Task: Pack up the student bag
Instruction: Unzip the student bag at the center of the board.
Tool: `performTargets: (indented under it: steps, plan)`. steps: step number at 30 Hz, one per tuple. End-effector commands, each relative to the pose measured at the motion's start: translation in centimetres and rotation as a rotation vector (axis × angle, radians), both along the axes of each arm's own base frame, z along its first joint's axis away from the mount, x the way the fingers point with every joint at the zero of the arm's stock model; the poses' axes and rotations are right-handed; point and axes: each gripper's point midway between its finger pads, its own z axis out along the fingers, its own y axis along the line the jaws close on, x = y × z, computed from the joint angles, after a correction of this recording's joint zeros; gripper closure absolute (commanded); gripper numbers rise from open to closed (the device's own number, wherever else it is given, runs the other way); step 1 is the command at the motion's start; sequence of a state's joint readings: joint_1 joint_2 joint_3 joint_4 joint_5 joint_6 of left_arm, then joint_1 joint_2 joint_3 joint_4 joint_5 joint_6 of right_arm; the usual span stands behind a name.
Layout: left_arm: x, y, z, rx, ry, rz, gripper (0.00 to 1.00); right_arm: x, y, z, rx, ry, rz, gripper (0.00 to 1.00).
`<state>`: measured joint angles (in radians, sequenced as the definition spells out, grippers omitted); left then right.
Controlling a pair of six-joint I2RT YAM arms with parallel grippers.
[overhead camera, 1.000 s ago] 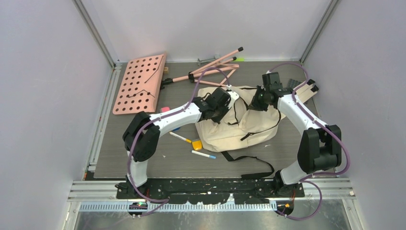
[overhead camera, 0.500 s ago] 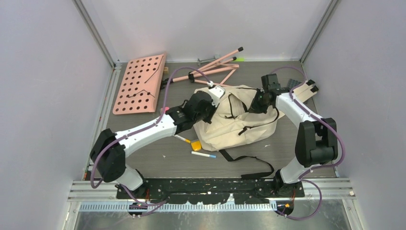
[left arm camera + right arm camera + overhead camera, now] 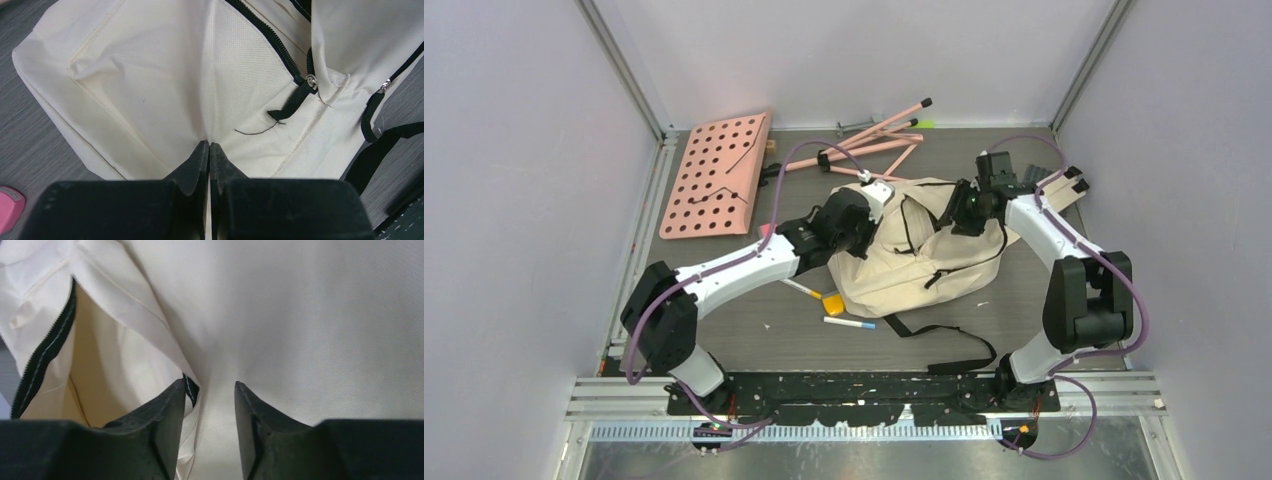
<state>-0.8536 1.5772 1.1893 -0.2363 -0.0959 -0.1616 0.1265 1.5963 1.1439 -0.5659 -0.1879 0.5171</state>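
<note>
With my left hand clenched on a fold of the student bag lying on the bench, I'd close my parted right hand on what seems the zipper lip, then spread the 2 gently.

student bag: cream, black zippers | board: pink, dotted with holes | block: yellow | table: grey woodgrain
</note>
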Motion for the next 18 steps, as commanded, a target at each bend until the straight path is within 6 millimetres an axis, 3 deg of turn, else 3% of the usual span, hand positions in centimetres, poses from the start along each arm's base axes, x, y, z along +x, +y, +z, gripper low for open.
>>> performTargets:
  steps: [1,4,7,10,12,16,18]
  plan:
    - [0.8,-0.1,3.2,-0.064,-0.03,0.032,0.86,1.4,0.4,5.7,0.02,-0.222,0.072,0.47]
    - [1.1,0.6,4.7,-0.097,-0.038,0.07,0.48,1.5,0.4,7.2,0.005,-0.279,0.104,0.43]
    - [1.2,1.6,6.6,-0.146,-0.051,0.102,0.28,1.5,0.2,8.5,-0.011,-0.32,0.125,0.42]
    - [2.0,3.6,8.1,-0.188,-0.055,0.168,0.19,1.6,0.1,9.3,-0.024,-0.343,0.134,0.41]
    - [3.1,5.7,8.0,-0.207,-0.029,0.255,0.16,1.6,0.1,9.4,-0.029,-0.343,0.14,0.41]
    - [6.0,11.8,5.1,-0.181,0.097,0.509,0.15,1.6,0.2,9.3,-0.028,-0.339,0.148,0.41]
    - [6.9,13.9,3.7,-0.145,0.142,0.591,0.16,1.6,0.2,9.2,-0.026,-0.339,0.148,0.41]
